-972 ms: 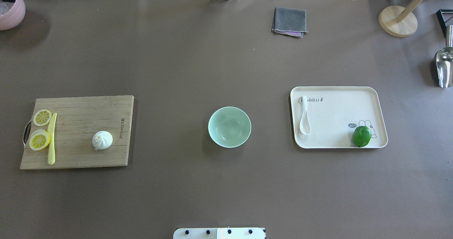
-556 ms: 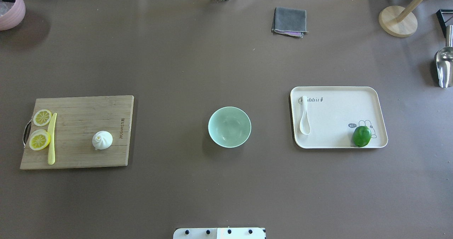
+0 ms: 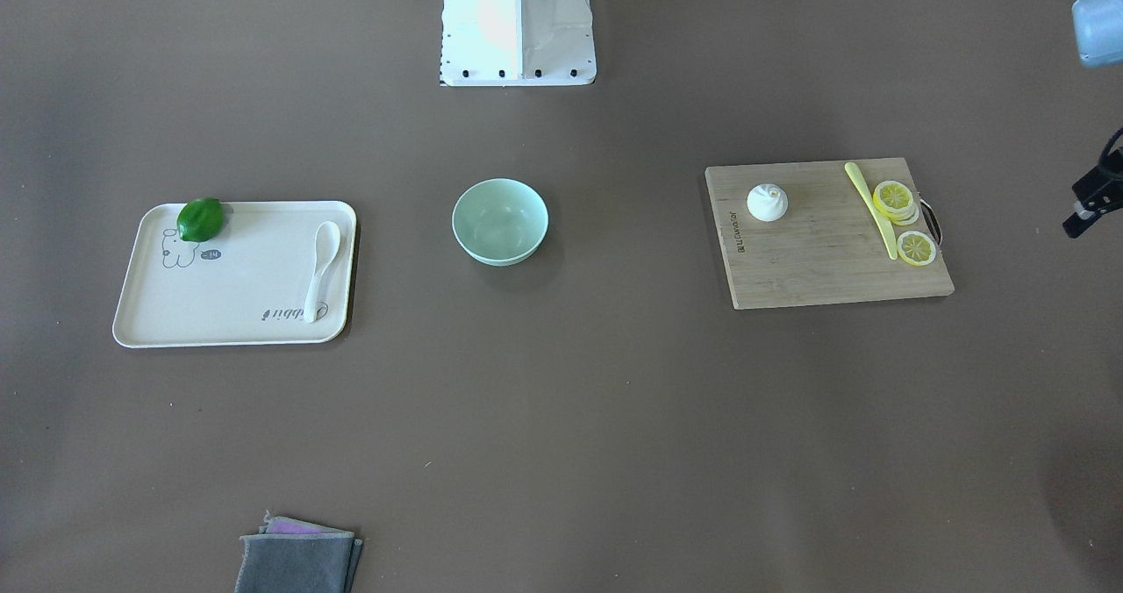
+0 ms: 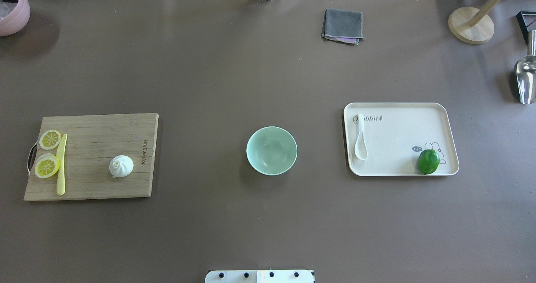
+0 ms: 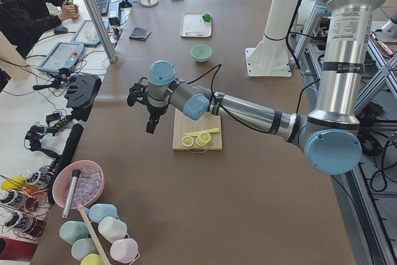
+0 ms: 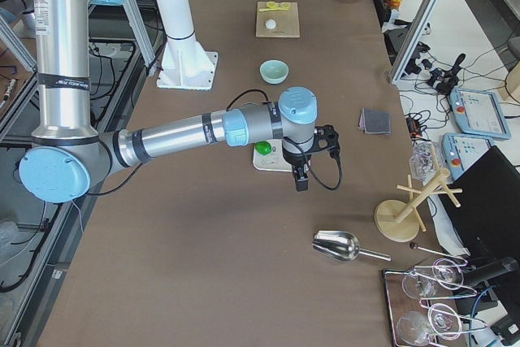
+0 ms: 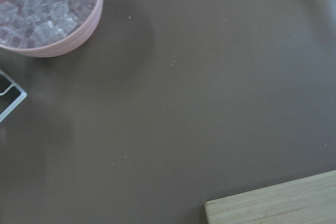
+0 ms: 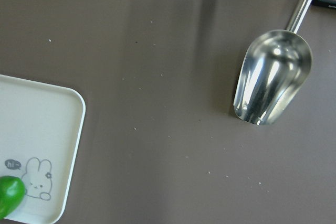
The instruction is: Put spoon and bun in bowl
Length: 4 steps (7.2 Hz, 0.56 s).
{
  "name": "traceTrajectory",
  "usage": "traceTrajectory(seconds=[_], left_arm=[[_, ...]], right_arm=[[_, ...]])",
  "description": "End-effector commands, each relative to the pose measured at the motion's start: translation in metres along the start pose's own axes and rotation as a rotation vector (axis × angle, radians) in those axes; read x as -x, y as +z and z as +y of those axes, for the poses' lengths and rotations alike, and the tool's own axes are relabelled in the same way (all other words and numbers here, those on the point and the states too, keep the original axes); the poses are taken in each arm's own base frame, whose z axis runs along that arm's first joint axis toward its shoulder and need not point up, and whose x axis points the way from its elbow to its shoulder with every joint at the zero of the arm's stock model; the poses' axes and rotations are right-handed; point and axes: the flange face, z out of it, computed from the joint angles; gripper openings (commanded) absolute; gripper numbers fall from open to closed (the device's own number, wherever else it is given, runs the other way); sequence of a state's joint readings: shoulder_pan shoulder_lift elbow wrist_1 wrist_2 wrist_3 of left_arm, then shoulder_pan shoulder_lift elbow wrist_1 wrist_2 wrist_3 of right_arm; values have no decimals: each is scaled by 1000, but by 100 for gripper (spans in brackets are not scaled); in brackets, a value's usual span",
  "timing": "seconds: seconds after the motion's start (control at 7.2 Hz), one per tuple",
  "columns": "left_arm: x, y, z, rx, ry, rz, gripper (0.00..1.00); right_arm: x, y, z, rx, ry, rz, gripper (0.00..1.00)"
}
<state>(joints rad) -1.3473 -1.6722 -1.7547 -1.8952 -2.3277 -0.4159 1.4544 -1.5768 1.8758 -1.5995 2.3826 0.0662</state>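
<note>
Mint-green and empty, the bowl (image 3: 500, 221) is shown from the front. The bun (image 3: 767, 202) is set on a board (image 3: 825, 268) well apart on the bowl's robot-left side, the spoon (image 3: 322, 268) on a tray (image 3: 254, 268) opposite. Overhead, neither is shown inside the bowl. From the sides, the left pincer (image 5: 151, 127) and right pincer (image 6: 301, 180) are held far from the bowl; whether spread or pressed together cannot be told. Both placements are judged outstanding.

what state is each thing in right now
bowl: upright, empty
bun: upright on board
spoon: lying on tray
lime: on tray, near a corner
cloth: folded
metal scoop: lying on table
left gripper: open or shut, cannot tell
right gripper: open or shut, cannot tell
</note>
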Motion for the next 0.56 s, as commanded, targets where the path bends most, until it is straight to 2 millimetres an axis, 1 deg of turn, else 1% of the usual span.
traceTrajectory(seconds=[0.0, 0.14, 0.28, 0.42], left_arm=[[-67, 27, -31, 15, -119, 51, 98], [-103, 34, -45, 19, -65, 80, 98], [-111, 38, -52, 12, -47, 85, 98], [-103, 56, -42, 3, -19, 97, 98]], right_arm=[[75, 22, -38, 19, 34, -51, 100], [126, 41, -53, 30, 98, -79, 100], [163, 55, -59, 23, 126, -111, 100], [197, 74, -62, -18, 149, -70, 100]])
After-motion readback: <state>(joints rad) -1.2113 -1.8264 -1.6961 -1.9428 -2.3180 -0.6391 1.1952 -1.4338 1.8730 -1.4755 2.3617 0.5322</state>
